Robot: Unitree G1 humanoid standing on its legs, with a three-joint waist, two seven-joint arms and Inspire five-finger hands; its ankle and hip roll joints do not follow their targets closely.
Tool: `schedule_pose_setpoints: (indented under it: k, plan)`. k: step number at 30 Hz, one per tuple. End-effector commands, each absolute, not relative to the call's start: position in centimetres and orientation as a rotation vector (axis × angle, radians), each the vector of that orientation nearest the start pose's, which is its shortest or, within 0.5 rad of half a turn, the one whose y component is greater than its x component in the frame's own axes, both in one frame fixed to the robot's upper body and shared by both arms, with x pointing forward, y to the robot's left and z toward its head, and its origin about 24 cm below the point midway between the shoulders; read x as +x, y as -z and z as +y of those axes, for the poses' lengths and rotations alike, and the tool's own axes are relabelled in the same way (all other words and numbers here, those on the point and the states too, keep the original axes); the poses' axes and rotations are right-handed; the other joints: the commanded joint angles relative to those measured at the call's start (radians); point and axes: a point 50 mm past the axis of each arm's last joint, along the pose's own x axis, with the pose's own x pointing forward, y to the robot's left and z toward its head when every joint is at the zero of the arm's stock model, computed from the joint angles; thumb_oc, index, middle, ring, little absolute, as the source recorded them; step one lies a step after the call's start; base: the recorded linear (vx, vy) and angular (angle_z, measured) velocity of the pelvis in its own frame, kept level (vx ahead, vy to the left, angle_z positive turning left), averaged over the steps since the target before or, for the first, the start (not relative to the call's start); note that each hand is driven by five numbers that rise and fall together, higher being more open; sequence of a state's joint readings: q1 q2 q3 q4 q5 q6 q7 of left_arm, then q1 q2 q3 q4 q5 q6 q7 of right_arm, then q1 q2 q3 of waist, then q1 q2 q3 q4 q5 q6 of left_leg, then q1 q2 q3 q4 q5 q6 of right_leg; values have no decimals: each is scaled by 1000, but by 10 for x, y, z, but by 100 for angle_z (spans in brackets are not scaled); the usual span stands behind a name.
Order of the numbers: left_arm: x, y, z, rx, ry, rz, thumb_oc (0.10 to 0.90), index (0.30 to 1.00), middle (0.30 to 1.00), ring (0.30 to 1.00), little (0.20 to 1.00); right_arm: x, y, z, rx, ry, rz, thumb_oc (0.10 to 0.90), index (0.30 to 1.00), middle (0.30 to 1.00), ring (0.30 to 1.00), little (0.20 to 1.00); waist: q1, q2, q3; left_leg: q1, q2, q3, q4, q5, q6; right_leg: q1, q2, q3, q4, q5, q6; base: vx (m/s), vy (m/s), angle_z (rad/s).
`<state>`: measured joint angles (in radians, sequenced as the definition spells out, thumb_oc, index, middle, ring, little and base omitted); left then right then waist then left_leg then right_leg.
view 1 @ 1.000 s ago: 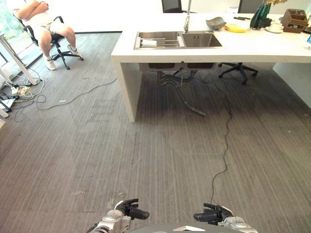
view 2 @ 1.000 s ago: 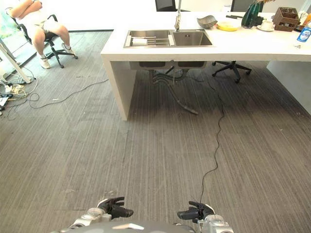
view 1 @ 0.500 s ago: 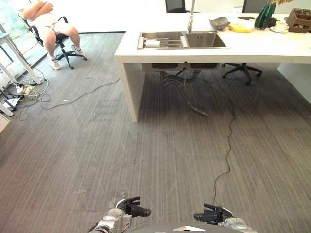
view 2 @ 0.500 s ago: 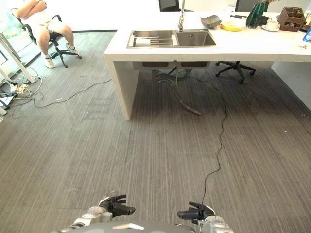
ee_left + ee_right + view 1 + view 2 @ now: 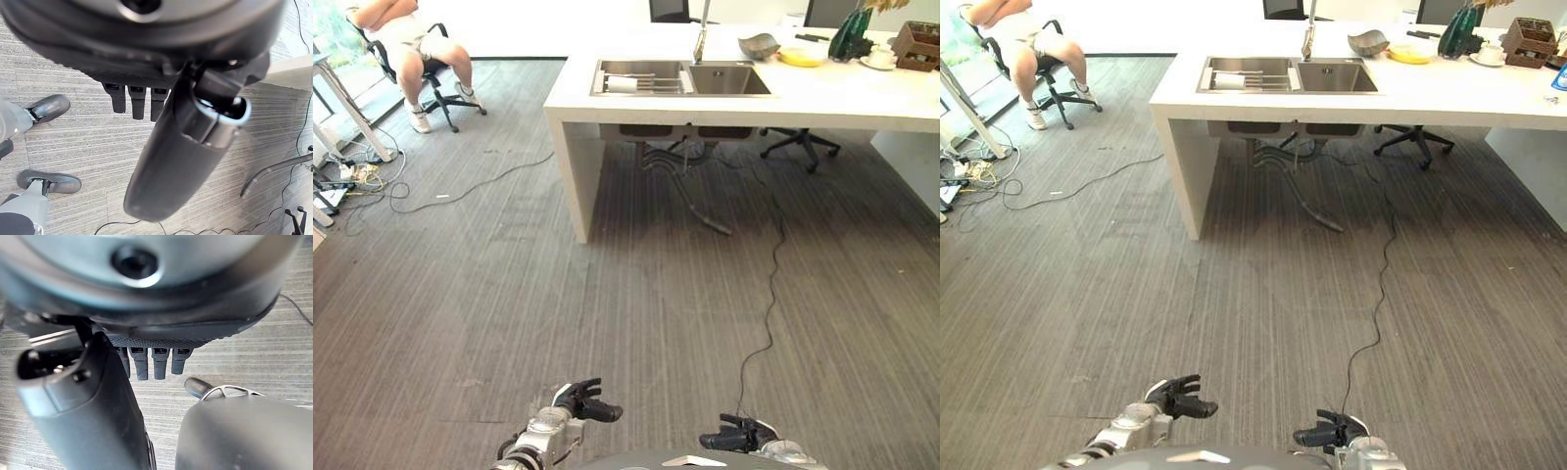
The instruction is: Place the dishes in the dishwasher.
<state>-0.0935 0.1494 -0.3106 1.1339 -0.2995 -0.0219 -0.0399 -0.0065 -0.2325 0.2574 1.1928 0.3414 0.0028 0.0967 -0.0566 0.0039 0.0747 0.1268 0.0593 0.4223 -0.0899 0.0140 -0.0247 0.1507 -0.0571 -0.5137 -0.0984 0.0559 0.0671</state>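
Left hand: I see my left hand (image 5: 579, 402) low at the near edge of the head view, fingers relaxed and spread, holding nothing; its wrist view shows floor, cables and my own feet past the fingertips.
Right hand: my right hand (image 5: 736, 436) sits alongside, fingers loosely extended, nothing between them and touching nothing.
Floor: bare grey carpet (image 5: 607, 294) lies between me and the counter, crossed by a thin black cable (image 5: 771, 284).
Counter: a white island counter (image 5: 822, 93) stands well ahead, with a double sink (image 5: 680, 78) set into it.
Dishes: a grey bowl (image 5: 759, 45), a yellow plate (image 5: 800, 57) and a cup on a saucer (image 5: 878, 56) rest on the counter beyond the sink; what lies in the sink rack I cannot tell.
Dishwasher: I cannot identify one from here.
Bystander: a person (image 5: 406, 39) sits on an office chair at far left.
Progress: I judge the task not yet begun; no dish is picked up, and approach, grasp and loading are all left.
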Motion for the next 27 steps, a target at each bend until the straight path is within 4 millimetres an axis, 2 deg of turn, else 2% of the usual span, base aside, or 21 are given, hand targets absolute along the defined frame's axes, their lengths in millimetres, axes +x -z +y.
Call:
schedule_pose_setpoints:
  k: [1, 3, 7, 10, 11, 13, 15, 16, 19, 22, 24, 26, 27]
  plan:
    - [181, 139, 147, 108, 195, 931, 800, 900, 900, 900, 900, 120, 157, -220, -73, 16, 1167, 800, 900, 900, 900, 900, 18, 7, 0, 4, 25, 14, 3, -2, -54, 14, -61, 1, 12, -80, 71, 8, 37, 0]
    - [200, 129, 148, 97, 161, 858, 800, 900, 900, 900, 900, 129, 152, -226, -55, 52, 1128, 800, 900, 900, 900, 900, 19, 6, 15, -12, 14, 8, 4, -5, -48, -6, -73, 2, 22, -73, 77, -54, 68, 0]
    - [216, 120, 143, 70, 147, 817, 800, 900, 900, 900, 900, 152, 143, -232, -44, 85, 1061, 800, 900, 900, 900, 900, 16, 5, 54, -52, 1, 6, 11, -1, -35, -82, -108, 14, 92, -75, 84, -136, 73, 1]
    - [217, 121, 142, 41, 128, 834, 800, 900, 900, 900, 900, 159, 141, -232, -47, 73, 1051, 800, 900, 900, 900, 900, 7, 13, 73, -18, -30, 18, 10, -25, -6, -89, -157, 6, 191, -92, 95, -17, 154, 0]
    - [217, 121, 142, 41, 127, 834, 800, 900, 900, 900, 900, 160, 141, -232, -48, 73, 1051, 800, 900, 900, 900, 900, 6, 12, 75, -16, -32, 19, 10, -27, -5, -88, -159, 7, 197, -95, 97, 164, 211, -1]
    - [219, 117, 142, -10, 108, 801, 800, 900, 900, 900, 900, 160, 139, -232, -43, 70, 1030, 800, 900, 900, 900, 900, -2, 18, 110, 46, -74, 6, 4, -62, 38, -125, -242, 17, 407, -107, 112, 190, 247, -2]
    - [212, 121, 146, -28, 85, 831, 800, 900, 900, 900, 900, 161, 140, -222, -13, 52, 1021, 800, 900, 900, 900, 900, -9, 9, 130, 90, -97, 12, 3, -102, 58, -215, -310, 13, 604, -60, 124, 168, 124, -5]
    - [212, 121, 147, -28, 84, 831, 800, 900, 900, 900, 900, 161, 140, -222, -13, 51, 1021, 800, 900, 900, 900, 900, -9, 7, 129, 89, -99, 13, 3, -103, 59, -218, -313, 15, 609, -62, 125, 187, -52, -7]
    - [215, 119, 149, -29, 67, 809, 800, 900, 900, 900, 900, 166, 138, -215, 5, 37, 992, 800, 900, 900, 900, 900, -11, 10, 127, 98, -91, 21, 3, -119, 46, -270, -288, -22, 508, -66, 112, 131, -112, -2]
    - [228, 108, 146, 7, 102, 740, 800, 900, 900, 900, 900, 170, 135, -219, 8, 49, 957, 800, 900, 900, 900, 900, -21, 2, 132, 113, -99, 11, 8, -138, 30, -304, -247, -52, 265, 6, 123, 234, -220, -4]
    - [233, 104, 149, 24, 106, 713, 800, 900, 900, 900, 900, 163, 136, -223, 16, 61, 969, 800, 900, 900, 900, 900, -33, -3, 135, 140, -110, 1, 24, -168, 16, -336, -252, -29, 143, 56, 146, 286, -218, 8]
    - [232, 103, 149, 24, 106, 712, 800, 900, 900, 900, 900, 160, 137, -223, 21, 63, 978, 800, 900, 900, 900, 900, -33, -3, 135, 149, -110, -1, 29, -180, 12, -342, -256, -27, 112, 75, 154, 312, -211, 8]
    - [234, 102, 149, 22, 109, 702, 800, 900, 900, 900, 900, 152, 140, -228, 24, 79, 1001, 800, 900, 900, 900, 900, -33, -4, 122, 177, -122, -17, 56, -226, 13, -335, -265, -44, 102, 85, 156, 489, -320, 10]
